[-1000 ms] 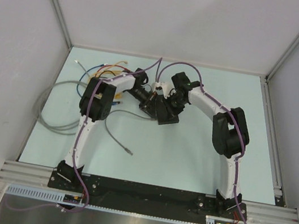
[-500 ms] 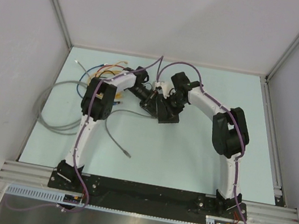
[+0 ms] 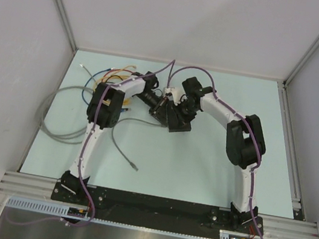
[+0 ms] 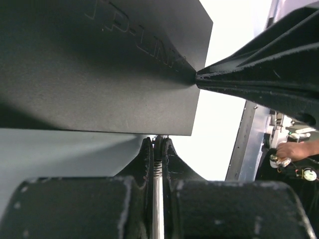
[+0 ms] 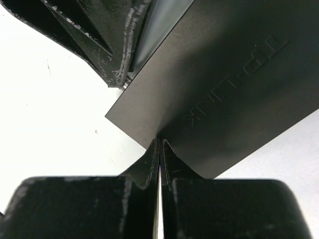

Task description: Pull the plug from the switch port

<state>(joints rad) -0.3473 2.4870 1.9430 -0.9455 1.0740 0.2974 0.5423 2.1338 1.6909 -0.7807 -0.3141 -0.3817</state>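
The black switch (image 3: 174, 121) lies at the back middle of the table and fills the left wrist view (image 4: 99, 64) and the right wrist view (image 5: 224, 84). My left gripper (image 3: 161, 102) is shut on a thin grey ribbed plug boot (image 4: 158, 169) at the switch's edge (image 4: 158, 142). The socket itself is hidden. My right gripper (image 3: 180, 111) is shut with nothing between its fingers, and its tips (image 5: 159, 142) rest on the switch's top face. Its finger (image 4: 269, 74) shows in the left wrist view.
A grey cable loop (image 3: 55, 120) hangs off the table's left edge. Its loose end (image 3: 133, 165) lies in front of the left arm. Blue, orange and yellow cables (image 3: 112, 75) are bunched at the back left. Walls enclose the table.
The loose grey cable end has slid a little toward the near left. Both grippers stay together at the switch, with only a slight shift.
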